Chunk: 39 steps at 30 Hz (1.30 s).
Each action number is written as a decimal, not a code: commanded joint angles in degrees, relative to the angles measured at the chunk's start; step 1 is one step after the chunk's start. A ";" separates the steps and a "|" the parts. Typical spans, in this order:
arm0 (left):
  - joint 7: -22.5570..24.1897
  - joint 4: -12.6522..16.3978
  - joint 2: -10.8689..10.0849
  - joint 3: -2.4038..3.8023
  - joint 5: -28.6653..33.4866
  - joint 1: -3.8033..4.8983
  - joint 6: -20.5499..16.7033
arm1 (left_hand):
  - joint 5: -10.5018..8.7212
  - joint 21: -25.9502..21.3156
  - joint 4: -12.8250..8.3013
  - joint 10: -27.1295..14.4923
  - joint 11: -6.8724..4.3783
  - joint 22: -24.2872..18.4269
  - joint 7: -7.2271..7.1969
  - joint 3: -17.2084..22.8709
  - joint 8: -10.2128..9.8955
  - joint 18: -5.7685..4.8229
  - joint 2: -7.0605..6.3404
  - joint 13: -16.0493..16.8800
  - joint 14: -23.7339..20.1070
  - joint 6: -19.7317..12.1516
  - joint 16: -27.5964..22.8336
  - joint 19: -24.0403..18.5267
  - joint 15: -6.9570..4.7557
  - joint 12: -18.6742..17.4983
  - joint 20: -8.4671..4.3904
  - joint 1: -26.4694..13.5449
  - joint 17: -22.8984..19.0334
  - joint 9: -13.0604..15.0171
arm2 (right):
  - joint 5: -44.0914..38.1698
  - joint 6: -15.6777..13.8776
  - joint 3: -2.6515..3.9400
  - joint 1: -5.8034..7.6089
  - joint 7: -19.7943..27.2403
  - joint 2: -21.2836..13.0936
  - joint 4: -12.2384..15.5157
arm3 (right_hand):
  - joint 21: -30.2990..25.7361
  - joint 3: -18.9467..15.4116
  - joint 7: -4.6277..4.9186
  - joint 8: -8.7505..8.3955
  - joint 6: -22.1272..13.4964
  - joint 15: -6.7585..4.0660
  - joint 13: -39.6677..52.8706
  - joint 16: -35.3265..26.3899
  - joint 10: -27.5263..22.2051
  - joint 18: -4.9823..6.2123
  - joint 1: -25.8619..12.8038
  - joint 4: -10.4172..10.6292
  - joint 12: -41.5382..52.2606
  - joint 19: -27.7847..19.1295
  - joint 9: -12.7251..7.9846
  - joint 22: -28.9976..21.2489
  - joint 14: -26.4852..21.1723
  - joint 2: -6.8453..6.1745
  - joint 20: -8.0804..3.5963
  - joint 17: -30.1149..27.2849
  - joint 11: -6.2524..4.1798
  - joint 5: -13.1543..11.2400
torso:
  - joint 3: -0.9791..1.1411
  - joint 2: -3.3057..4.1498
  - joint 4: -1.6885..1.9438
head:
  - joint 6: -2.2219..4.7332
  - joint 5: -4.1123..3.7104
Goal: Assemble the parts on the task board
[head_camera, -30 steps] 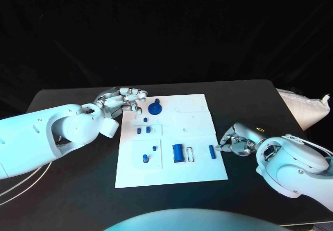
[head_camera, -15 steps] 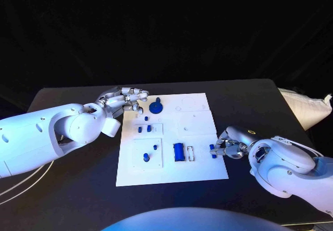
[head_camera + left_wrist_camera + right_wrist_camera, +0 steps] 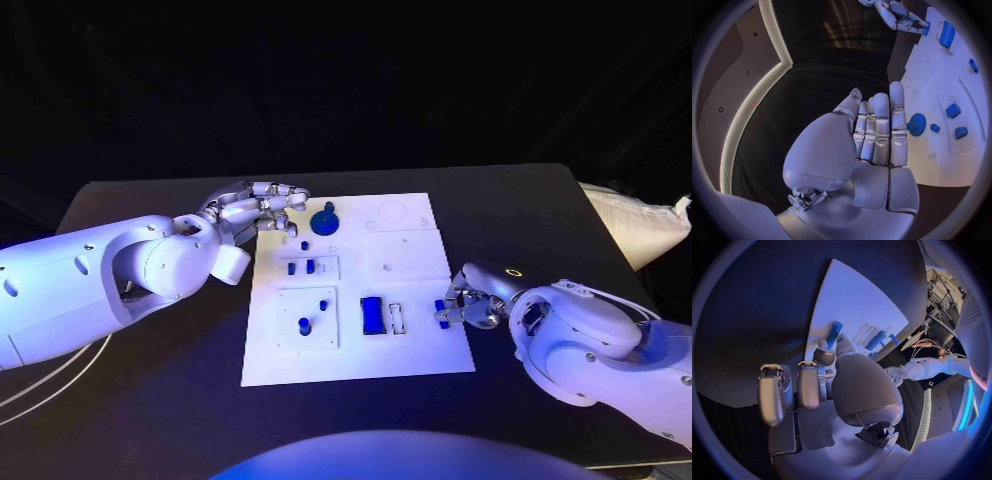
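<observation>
The white task board (image 3: 411, 255) lies mid-table with blue parts on it: a gear (image 3: 325, 222) at its far left corner, two small pieces (image 3: 299, 268), an oval piece (image 3: 304, 325) and an upright block (image 3: 372, 315). My left hand (image 3: 260, 210) hovers by the far left corner, just left of the gear (image 3: 916, 124), its fingers (image 3: 879, 130) straight and holding nothing. At the board's right edge, my right hand (image 3: 469, 305) is about to pinch a small blue peg (image 3: 441, 313). In the right wrist view the peg (image 3: 834, 331) sticks out past the thumb tip, and the other fingers (image 3: 786, 390) are curled in.
A white bag (image 3: 635, 225) lies off the table's right edge. Pale cables (image 3: 43, 385) run along the near left side. Black tabletop (image 3: 534, 210) surrounds the board on every side.
My right hand has slid a little left at the board's right edge and moved nearer the peg. The left hand has barely moved.
</observation>
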 commanded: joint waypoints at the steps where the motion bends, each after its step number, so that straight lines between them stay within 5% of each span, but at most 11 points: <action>1: 0.58 0.19 0.02 0.04 -0.20 -0.01 0.79 | -0.12 -0.19 0.08 -0.52 0.02 -0.06 -0.11 -0.24 0.28 0.61 0.38 -0.06 -0.03 -0.43 -0.35 0.29 -0.02 -0.19 0.02 -0.06 -0.09 -0.06 | -5.27 6.10 -0.37 -0.30 -1.05 0.43 -0.37 | -0.21 0.52 -0.06 -0.22 0.51 -0.36 0.01 -0.39 -0.20 -0.76 1.29 -0.67 -0.45 2.00 -0.10 8.22 2.83 0.12 -0.29 -0.01 0.06 -0.60 | 0.00 0.06 0.10 | -0.06 0.14; 6: 0.69 0.27 0.04 0.05 -0.72 -0.01 0.63 | -0.12 -0.22 0.10 -0.53 0.02 -0.08 -0.10 -0.25 0.29 0.61 0.43 -0.08 -0.03 -0.44 -0.34 0.31 -0.01 -0.18 0.02 -0.07 -0.10 -0.07 | -11.88 9.61 -0.75 -0.47 -0.97 1.37 -0.20 | 0.06 2.35 -0.14 -0.31 0.65 -0.49 0.14 -0.21 -0.15 -0.86 4.11 -2.45 -0.48 2.23 -0.05 8.62 2.90 0.14 -0.45 0.40 -0.07 -5.27 | 0.00 0.07 0.09 | -0.08 0.17; 13: 0.81 0.37 0.05 0.06 -1.10 -0.01 0.60 | -0.12 -0.22 0.10 -0.53 0.02 -0.08 -0.10 -0.25 0.29 0.61 0.43 -0.08 -0.03 -0.44 -0.34 0.31 -0.01 -0.18 0.02 -0.07 -0.10 -0.07 | -15.83 13.18 -1.18 -0.60 -0.94 2.35 -0.21 | 0.07 2.95 -0.16 -0.37 0.70 -0.49 0.08 -0.20 -0.17 -0.87 4.60 -2.83 -0.64 2.24 -0.05 8.65 2.91 -0.01 -0.45 0.46 -0.09 -5.74 | 0.01 0.14 0.27 | -0.23 0.02; 22: 0.93 0.45 0.09 0.08 -1.17 -0.01 0.59 | -0.12 -0.24 0.12 -0.54 0.03 -0.09 -0.10 -0.26 0.30 0.61 0.46 -0.08 -0.03 -0.45 -0.34 0.31 -0.01 -0.18 0.02 -0.09 -0.11 -0.07 | -16.18 14.12 -1.30 -0.65 -1.00 2.69 -0.19 | 0.14 3.52 -0.17 -0.41 0.76 -0.50 0.04 -0.12 -0.16 -0.90 4.74 -2.92 -0.76 2.30 -0.06 8.75 2.93 0.16 -0.46 0.64 -0.10 -4.94 | -0.02 0.16 0.35 | -0.37 -0.01; 28: 0.98 0.43 0.12 0.08 -1.17 -0.01 0.57 | -0.12 -0.25 0.14 -0.56 0.03 -0.11 -0.10 -0.26 0.30 0.61 0.49 -0.09 -0.04 -0.46 -0.35 0.32 0.00 -0.18 0.02 -0.11 -0.12 -0.08 | -15.48 10.08 -1.31 -0.65 -0.95 2.76 -0.10 | 0.43 8.70 -0.55 -0.50 1.07 -0.97 0.02 0.25 -0.29 -0.99 9.37 -5.89 -1.02 2.56 -0.06 9.16 3.06 2.60 -0.84 1.30 -0.54 -3.70 | -0.02 0.17 0.38 | -0.38 -0.04; 32: 0.99 0.42 0.13 0.08 -1.17 -0.01 0.60 | -0.12 -0.25 0.14 -0.56 0.03 -0.11 -0.10 -0.26 0.30 0.61 0.49 -0.09 -0.04 -0.46 -0.35 0.32 0.00 -0.18 0.02 -0.11 -0.12 -0.08 | -13.57 6.00 -1.30 -0.65 -0.77 2.69 0.41 | 0.47 11.95 -0.28 -0.68 0.88 -0.75 -0.14 0.26 -0.30 -1.02 10.33 -7.55 -1.36 2.60 -0.01 9.23 3.06 2.88 -0.81 1.40 -0.33 -3.62 | 0.00 0.19 0.41 | -0.36 -0.11; 34: 0.99 0.41 0.13 0.08 -1.18 -0.01 0.60 | -0.12 -0.25 0.14 -0.56 0.03 -0.11 -0.10 -0.26 0.30 0.61 0.49 -0.09 -0.04 -0.46 -0.35 0.32 0.00 -0.18 0.02 -0.11 -0.12 -0.08 | -12.80 3.83 -1.28 -0.65 -0.47 2.65 0.76 | 0.49 13.32 -0.27 -0.74 0.84 -0.67 -0.27 0.20 -0.26 -1.03 9.39 -7.74 -1.60 2.61 0.05 9.26 3.04 2.41 -0.68 1.37 -0.26 -3.04 | 0.01 0.19 0.39 | -0.41 -0.19; 37: 0.99 0.41 0.15 0.08 -1.26 -0.01 0.59 | -0.12 -0.25 0.14 -0.56 0.03 -0.11 -0.10 -0.26 0.30 0.61 0.49 -0.09 -0.04 -0.46 -0.35 0.32 0.00 -0.18 0.02 -0.11 -0.12 -0.08 | -11.22 0.86 -1.23 -0.65 0.12 2.57 1.26 | 0.47 15.32 -0.27 -0.96 0.79 -0.59 -0.39 0.15 -0.22 -1.02 6.06 -6.55 -1.91 2.60 0.03 9.27 3.03 0.34 -0.60 1.39 -0.23 2.93 | -0.04 0.17 0.50 | -0.27 -0.19; 39: 1.00 0.43 0.16 0.08 -1.30 -0.01 0.59 | -0.12 -0.25 0.14 -0.56 0.03 -0.11 -0.10 -0.26 0.30 0.61 0.49 -0.09 -0.04 -0.46 -0.35 0.32 0.00 -0.18 0.02 -0.11 -0.12 -0.08 | -10.03 -0.69 -1.19 -0.64 0.41 2.51 1.58 | 0.45 17.24 -0.28 -1.06 0.85 -0.63 -0.39 0.16 -0.06 -1.01 4.65 -5.96 -1.97 2.59 0.03 9.26 3.05 -0.87 -0.58 1.47 -0.34 3.90 | -0.09 0.20 0.58 | -0.20 -0.14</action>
